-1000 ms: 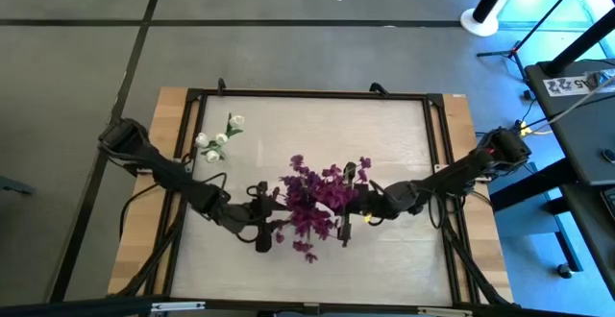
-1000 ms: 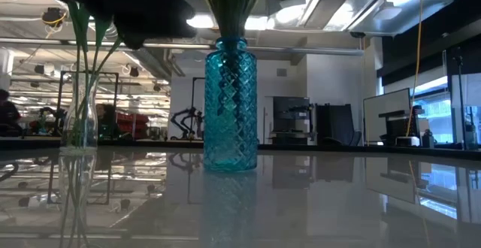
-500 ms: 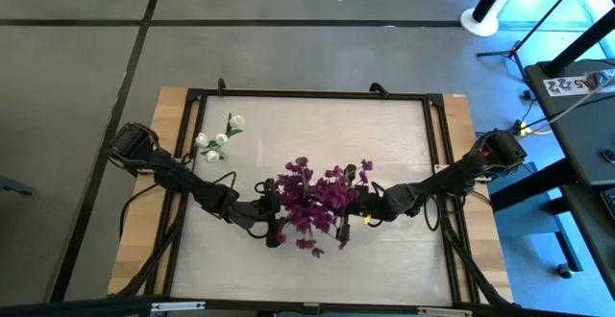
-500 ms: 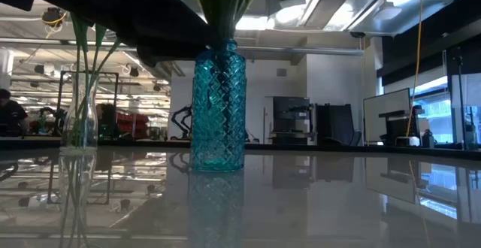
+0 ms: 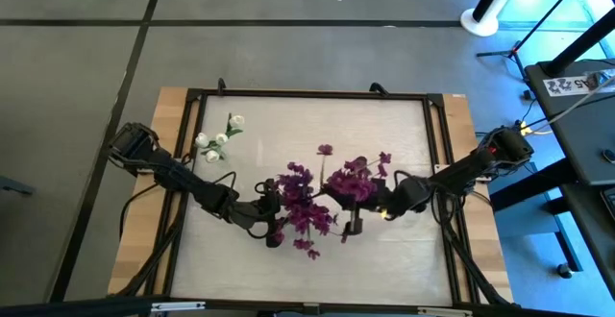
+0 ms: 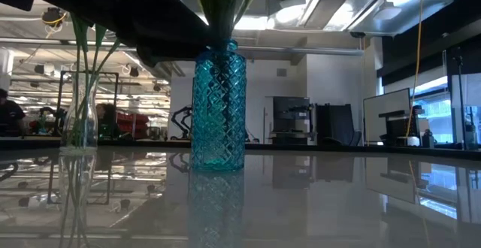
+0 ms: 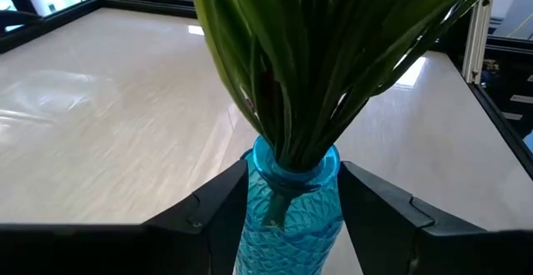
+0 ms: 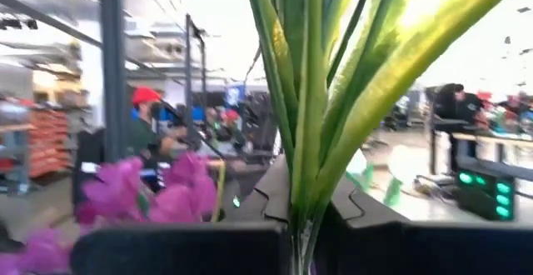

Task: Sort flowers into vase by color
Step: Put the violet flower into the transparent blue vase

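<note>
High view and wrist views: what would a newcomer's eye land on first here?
The mass of purple flowers at the table's middle, standing in a teal glass vase, with the left gripper straddling the vase's neck. Beside it the right gripper is shut on a green-stemmed sprig. White flowers stand in a clear vase near the far-left corner.

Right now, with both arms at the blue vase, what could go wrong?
The left gripper jaws straddle the teal glass vase neck; a nudge could tip it. The right gripper holds purple flower stems shut; lifting them from the bunch may snag others. The clear vase of white flowers stands near the left arm.
</note>
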Motion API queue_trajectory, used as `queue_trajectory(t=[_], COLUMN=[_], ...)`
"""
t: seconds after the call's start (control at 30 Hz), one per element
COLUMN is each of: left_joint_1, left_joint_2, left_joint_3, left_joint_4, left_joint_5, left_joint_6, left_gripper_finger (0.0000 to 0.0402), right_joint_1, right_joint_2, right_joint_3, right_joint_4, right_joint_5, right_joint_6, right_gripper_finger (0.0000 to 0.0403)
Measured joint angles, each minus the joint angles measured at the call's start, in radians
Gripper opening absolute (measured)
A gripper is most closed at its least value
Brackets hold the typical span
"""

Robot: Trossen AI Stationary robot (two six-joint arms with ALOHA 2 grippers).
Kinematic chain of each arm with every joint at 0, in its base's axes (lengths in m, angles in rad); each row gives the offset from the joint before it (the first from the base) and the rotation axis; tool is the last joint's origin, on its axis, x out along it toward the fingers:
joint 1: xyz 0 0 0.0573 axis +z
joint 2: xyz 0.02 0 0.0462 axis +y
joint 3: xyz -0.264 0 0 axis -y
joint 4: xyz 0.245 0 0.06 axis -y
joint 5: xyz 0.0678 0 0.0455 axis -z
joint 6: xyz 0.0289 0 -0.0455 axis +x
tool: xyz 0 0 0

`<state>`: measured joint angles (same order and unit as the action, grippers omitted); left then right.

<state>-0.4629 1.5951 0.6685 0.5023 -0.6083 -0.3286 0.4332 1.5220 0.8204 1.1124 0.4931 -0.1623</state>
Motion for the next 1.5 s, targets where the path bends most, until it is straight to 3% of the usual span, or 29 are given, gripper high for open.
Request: queue_trajectory(t=[0.17, 0.73, 1.03, 1.5], left_joint_1=[0.000, 0.019, 0.024, -0.049], left_joint_2=[0.000, 0.000, -0.001, -0.093], left_joint_3=[0.000, 0.000, 0.000, -0.002], left_joint_4=[0.000, 0.005, 0.007, -0.147], left_joint_5=[0.003, -0.002, 0.006, 0.027], left_joint_6=[0.000, 0.002, 0.034, 0.096], left_gripper_finger=[0.0183, 0.0183, 0.0183, 0.0183], right_joint_1=[0.000, -0.001, -0.001, -0.004], right_joint_2=[-0.003, 0.065, 0.067, 0.068], right_joint_3=[0.000, 0.004, 0.004, 0.136], right_joint_4=[0.034, -0.131, -0.113, -0.304], right_joint_5=[-0.107, -0.068, -0.086, -0.094], right_joint_6=[0.025, 0.054, 0.024, -0.007], right_gripper_finger=[0.0017, 0.0017, 0.0017, 0.0017])
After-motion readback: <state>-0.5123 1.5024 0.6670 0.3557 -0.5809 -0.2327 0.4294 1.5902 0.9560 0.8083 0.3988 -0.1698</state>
